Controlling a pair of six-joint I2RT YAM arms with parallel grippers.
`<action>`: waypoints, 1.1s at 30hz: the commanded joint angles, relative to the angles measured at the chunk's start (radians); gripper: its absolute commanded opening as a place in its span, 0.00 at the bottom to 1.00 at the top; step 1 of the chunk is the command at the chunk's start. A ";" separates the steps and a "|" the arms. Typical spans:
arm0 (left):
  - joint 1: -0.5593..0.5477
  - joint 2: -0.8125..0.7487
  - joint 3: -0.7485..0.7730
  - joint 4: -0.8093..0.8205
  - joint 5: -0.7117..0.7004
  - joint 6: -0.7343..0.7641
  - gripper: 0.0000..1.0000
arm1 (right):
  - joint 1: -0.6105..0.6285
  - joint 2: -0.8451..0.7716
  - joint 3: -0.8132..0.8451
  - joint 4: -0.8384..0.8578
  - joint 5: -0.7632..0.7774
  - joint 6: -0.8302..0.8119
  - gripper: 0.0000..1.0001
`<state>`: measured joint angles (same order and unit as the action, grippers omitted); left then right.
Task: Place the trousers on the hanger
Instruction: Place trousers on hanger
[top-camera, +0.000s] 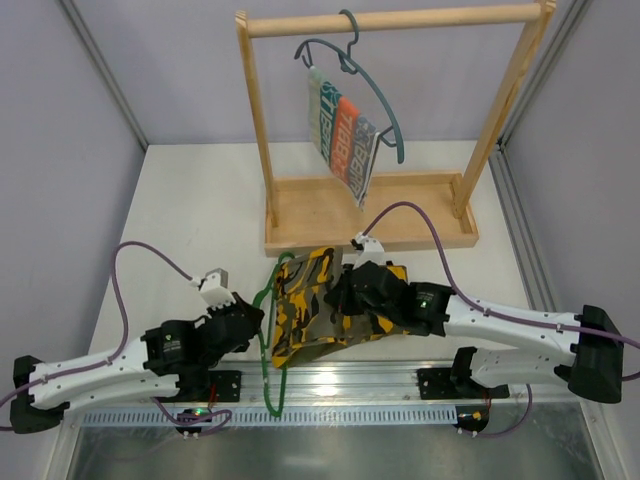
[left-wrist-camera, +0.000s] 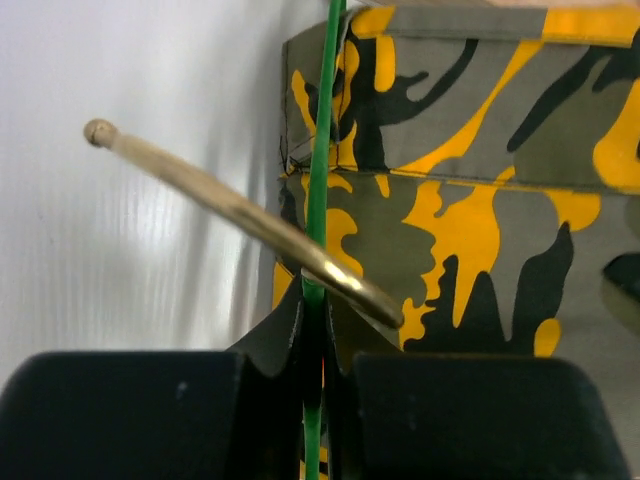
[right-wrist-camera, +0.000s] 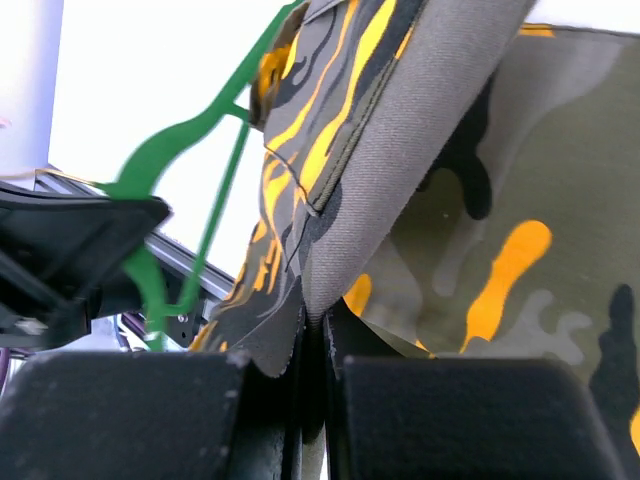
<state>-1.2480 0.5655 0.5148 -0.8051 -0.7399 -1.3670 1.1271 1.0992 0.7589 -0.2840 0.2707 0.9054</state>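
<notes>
The white table (top-camera: 180, 200) carries a wooden rack (top-camera: 400, 20) at its far side, and the trousers (top-camera: 300, 305) lie bunched near the front edge, between the two grippers and just before the rack's base. Their left edge runs beside the green hanger (left-wrist-camera: 322, 150), which lies to their left with its long wire running from near the rack's base toward the metal rail at the front. In the left wrist view a stitched hem crosses the camouflage cloth just right of that wire. The right gripper (right-wrist-camera: 315, 325) reaches in from the right, and its jaws are pressed together on a raised fold of the trousers, so the cloth tents up from the fingers; the rest drapes to either side. The left gripper (left-wrist-camera: 312, 340) comes from the left, its jaws pinching the green wire, which passes straight up between them. On the rack's top bar hangs a blue-grey hanger (top-camera: 388, 112), tilted, with a striped cloth (top-camera: 345, 135) draped over it, well apart from the trousers. The green hanger's slim metal hook (left-wrist-camera: 230, 210) arcs away to the left over bare table, its rounded tip free of the cloth.
</notes>
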 joint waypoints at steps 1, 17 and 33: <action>0.009 -0.052 -0.110 0.213 -0.044 0.175 0.00 | 0.005 0.010 0.056 0.023 0.016 -0.051 0.04; 0.009 0.229 -0.095 0.012 -0.079 -0.107 0.00 | -0.023 -0.231 0.129 -0.280 0.202 -0.161 0.04; 0.009 -0.046 -0.275 0.557 0.106 0.184 0.00 | -0.009 -0.016 0.125 -0.024 -0.034 -0.184 0.04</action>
<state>-1.2469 0.5293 0.2623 -0.3840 -0.6643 -1.3029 1.1099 1.0420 0.8013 -0.4267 0.2790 0.7574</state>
